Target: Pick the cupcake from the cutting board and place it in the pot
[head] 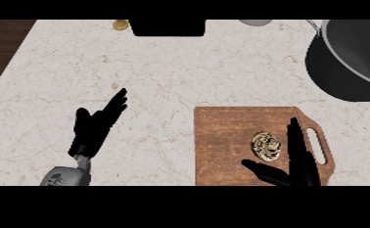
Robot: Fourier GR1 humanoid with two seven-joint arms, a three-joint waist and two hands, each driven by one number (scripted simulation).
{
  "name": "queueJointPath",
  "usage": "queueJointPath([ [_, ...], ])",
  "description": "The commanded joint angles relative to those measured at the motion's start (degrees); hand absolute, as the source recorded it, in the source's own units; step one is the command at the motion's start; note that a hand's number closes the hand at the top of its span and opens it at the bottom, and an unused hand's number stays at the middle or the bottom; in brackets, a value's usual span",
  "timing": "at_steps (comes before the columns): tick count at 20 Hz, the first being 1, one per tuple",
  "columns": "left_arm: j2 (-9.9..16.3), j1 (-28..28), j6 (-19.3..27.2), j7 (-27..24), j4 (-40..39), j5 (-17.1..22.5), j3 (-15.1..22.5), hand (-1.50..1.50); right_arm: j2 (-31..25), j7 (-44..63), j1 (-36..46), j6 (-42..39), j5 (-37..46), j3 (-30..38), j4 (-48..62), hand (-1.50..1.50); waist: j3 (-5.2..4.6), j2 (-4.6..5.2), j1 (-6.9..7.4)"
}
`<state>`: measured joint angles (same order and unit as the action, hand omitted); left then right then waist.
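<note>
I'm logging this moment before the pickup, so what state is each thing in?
cupcake: on the cutting board, not held.
cutting board: flat on the counter, handle to the right.
pot: open, no lid, nothing seen inside.
right hand: open, fingers straight beside the cupcake.
left hand: open, over the counter, holding nothing.

A pale stone tabletop (180,70) with tiny brown specks is filling most of the view. A dark brown wooden strip (13,38) is showing at the upper left corner, beside the tabletop's slanting edge.
</note>
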<state>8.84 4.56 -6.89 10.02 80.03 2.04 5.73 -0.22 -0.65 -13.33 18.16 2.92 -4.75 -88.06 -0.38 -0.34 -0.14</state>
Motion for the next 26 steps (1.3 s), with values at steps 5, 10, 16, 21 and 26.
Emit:
queueJointPath([
  [5, -0.46, 0.89, -1.25, -2.92, -3.71, -0.68, -1.00, 0.00, 0.15, -10.76, 2.53, 2.48, 2.94, -3.08, 13.08, 1.50, 0.39, 0.39, 0.06],
  [10, -1.01, 0.03, -0.39, -0.78, -0.76, -0.57, -0.63, 0.00, 0.18, -18.40, 4.18, -0.29, -5.11, -0.10, 17.92, 1.50, 0.45, 0.40, 0.32],
  [16, -0.23, 0.26, -0.18, -0.89, -0.19, -0.29, -1.71, 0.00, -21.96, -21.66, 2.17, -21.61, -17.90, 14.55, 16.69, 1.50, 0.68, 0.53, -1.40],
  [21, -0.66, -1.72, -0.68, -1.05, 1.39, -0.35, -0.49, 0.00, -34.46, -25.96, 3.90, -33.34, -25.07, 25.36, 26.24, 1.50, 1.05, 0.35, -0.37],
  [26, -0.42, -0.77, -0.90, -0.67, 0.79, -0.79, -0.29, 0.00, -43.83, -36.93, 4.96, -40.47, -21.52, 29.31, 40.32, 1.50, 1.16, 0.81, 0.93],
])
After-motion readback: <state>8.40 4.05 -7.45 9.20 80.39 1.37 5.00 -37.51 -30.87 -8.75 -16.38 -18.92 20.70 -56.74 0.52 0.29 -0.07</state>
